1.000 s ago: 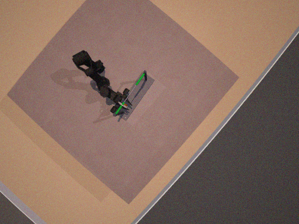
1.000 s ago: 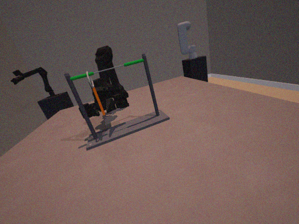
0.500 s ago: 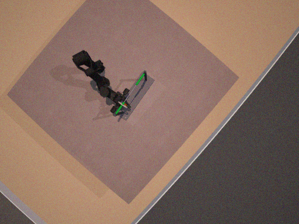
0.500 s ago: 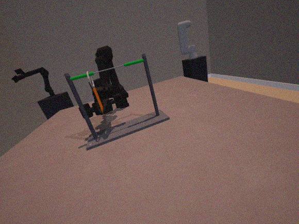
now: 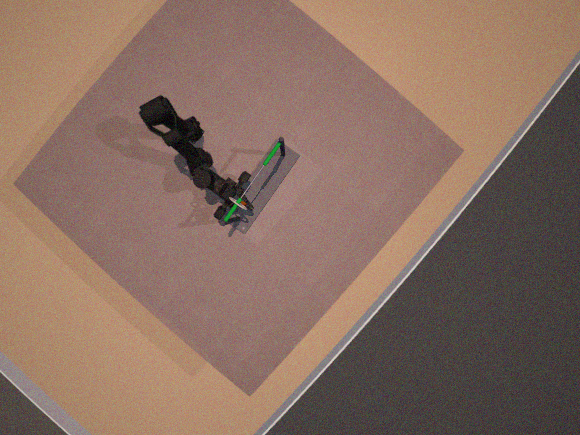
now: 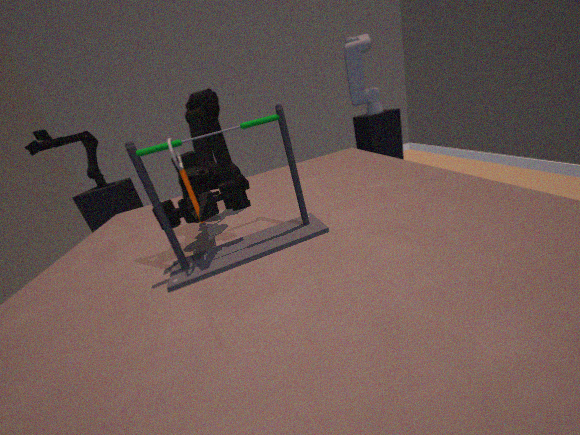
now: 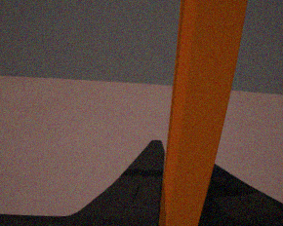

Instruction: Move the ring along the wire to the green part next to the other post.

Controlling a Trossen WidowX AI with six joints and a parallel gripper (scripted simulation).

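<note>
Gripper [image 6: 196, 210] clamps orange handle [image 7: 201, 118]; ring [image 6: 171, 147] on green wire end [image 6: 152, 148].

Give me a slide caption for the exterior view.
Gripper shut on the orange handle, ring on the near green section.
</note>
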